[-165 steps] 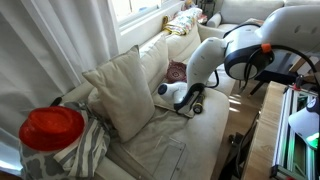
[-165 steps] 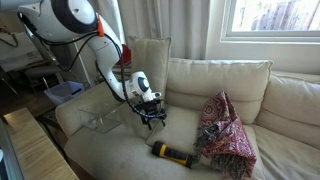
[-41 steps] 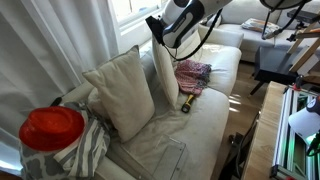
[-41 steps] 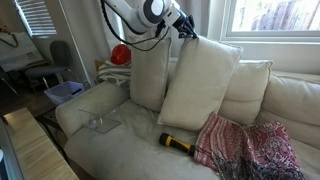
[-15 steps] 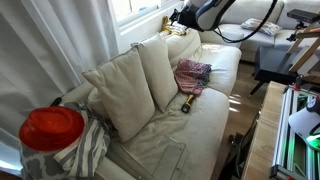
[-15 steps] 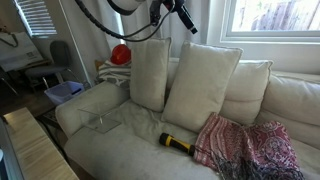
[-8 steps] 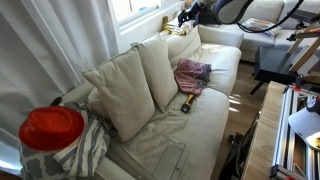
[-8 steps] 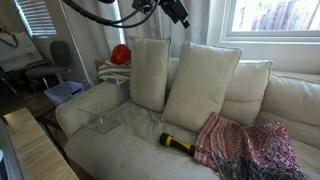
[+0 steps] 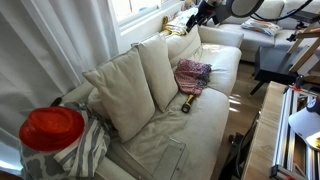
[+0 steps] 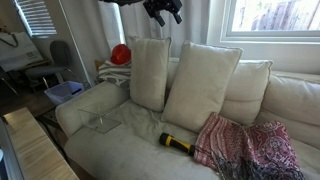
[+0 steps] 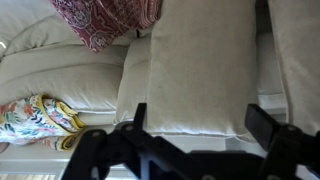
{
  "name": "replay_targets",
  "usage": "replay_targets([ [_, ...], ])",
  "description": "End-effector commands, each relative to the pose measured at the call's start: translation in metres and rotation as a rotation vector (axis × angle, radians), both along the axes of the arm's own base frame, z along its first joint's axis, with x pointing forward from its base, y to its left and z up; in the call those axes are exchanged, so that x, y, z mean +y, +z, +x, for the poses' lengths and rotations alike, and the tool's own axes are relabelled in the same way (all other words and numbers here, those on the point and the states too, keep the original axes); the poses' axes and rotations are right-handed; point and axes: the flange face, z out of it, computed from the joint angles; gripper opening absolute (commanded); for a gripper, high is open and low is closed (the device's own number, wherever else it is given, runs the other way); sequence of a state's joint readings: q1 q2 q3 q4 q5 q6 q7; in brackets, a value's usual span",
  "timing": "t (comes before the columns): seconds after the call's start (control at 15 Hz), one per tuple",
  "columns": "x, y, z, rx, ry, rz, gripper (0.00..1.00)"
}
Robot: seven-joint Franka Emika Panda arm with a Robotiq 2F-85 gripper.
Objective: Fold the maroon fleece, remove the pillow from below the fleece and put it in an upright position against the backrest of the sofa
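Observation:
The off-white pillow (image 10: 203,85) stands upright against the backrest of the sofa (image 10: 292,98); it also shows in an exterior view (image 9: 160,68) and the wrist view (image 11: 205,60). The maroon fleece (image 10: 246,148) lies crumpled on the seat beside it, seen also in an exterior view (image 9: 192,73) and at the wrist view's top (image 11: 105,18). My gripper (image 10: 165,10) is open and empty, high above the pillows and well clear of them. It shows at the top edge in an exterior view (image 9: 205,12) and its fingers frame the wrist view (image 11: 200,125).
A larger plump pillow (image 10: 148,72) leans next to the task pillow. A black and yellow flashlight (image 10: 177,147) lies on the seat in front of the fleece. A red round object (image 9: 51,128) sits on striped fabric (image 9: 88,150) at the sofa's end.
The gripper has moved further up and away from the pillow, which stays leaning on the backrest. The fleece and flashlight have moved.

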State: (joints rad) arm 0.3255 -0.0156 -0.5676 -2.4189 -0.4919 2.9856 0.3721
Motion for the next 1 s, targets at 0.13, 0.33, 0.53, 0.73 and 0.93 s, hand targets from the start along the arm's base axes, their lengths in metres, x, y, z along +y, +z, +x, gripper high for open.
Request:
replay_targets([
  [0.13,0.005,0.014,-0.031,0.140,0.262,-0.095,1.00],
  [0.33,0.016,0.035,-0.051,0.131,0.434,-0.115,1.00],
  [0.53,0.017,0.038,-0.038,0.111,0.440,-0.136,1.00],
  [0.73,0.020,0.048,-0.051,0.083,0.507,-0.130,1.00],
  [0.93,0.021,0.048,-0.053,0.081,0.515,-0.127,1.00],
])
